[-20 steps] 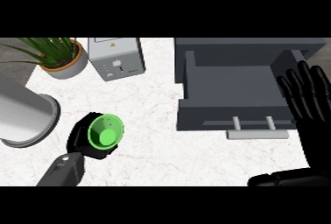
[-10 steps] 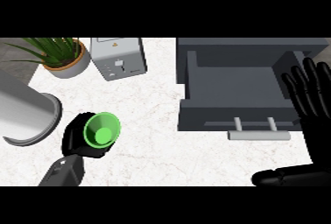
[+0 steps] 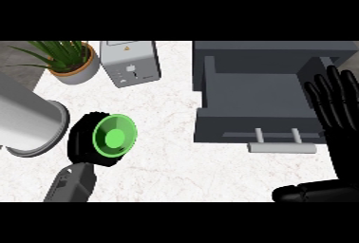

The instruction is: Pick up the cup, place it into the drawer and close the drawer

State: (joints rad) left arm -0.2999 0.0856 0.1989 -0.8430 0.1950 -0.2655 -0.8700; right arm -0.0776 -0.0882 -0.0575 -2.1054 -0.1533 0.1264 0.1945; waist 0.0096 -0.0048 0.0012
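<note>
- Head view: the left hand (image 3: pixel 79 138) sits at the lower left, its fingers curled round the cup (image 3: pixel 114 137) and wrapping its side.
- The cup is green; its round mouth faces the camera, tipped slightly to the right, over the white counter (image 3: pixel 184 167).
- The cup is well apart from the drawer (image 3: pixel 238 129), which lies to its right.
- The right hand (image 3: pixel 344 142) shows at the right edge, fingers straight and spread, pointing up the view, holding nothing.
- Its fingers overlap the drawer's right side; whether they touch it, I cannot tell.
- The drawer is grey and pulled open, its handle (image 3: pixel 282 147) on the near side.
- A large grey cylinder (image 3: pixel 28 121) lies just left of the cup.
- A toaster (image 3: pixel 130 62) and a potted plant (image 3: pixel 70 59) stand at the far edge.
</note>
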